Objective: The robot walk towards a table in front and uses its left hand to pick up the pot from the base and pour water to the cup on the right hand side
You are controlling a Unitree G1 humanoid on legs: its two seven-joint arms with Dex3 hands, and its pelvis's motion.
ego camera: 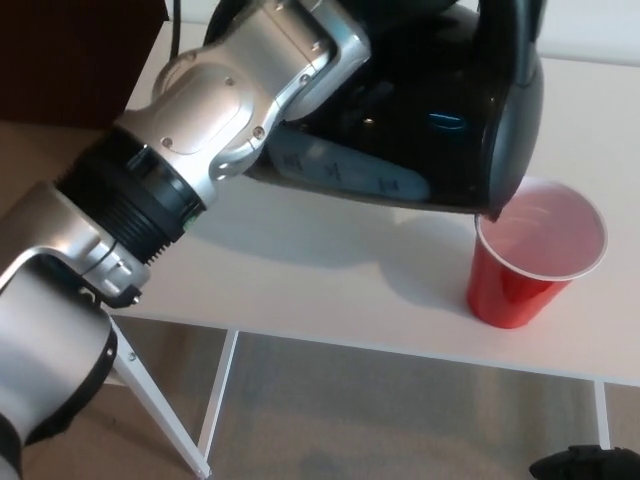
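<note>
The black pot, with a pale blue water gauge on its side, hangs tilted above the white table. Its spout points down at the left rim of the red cup. My left hand is shut on the pot from the left side; the pot's body hides its fingers. The cup stands upright near the table's front edge, its pale inside showing. I cannot make out a stream of water. A black bit of my right hand shows at the bottom right corner, too little to read its fingers.
The table's front edge runs just below the cup, with white legs and beige carpet under it. Dark brown furniture stands at the top left. A black cable hangs by the table's far left corner.
</note>
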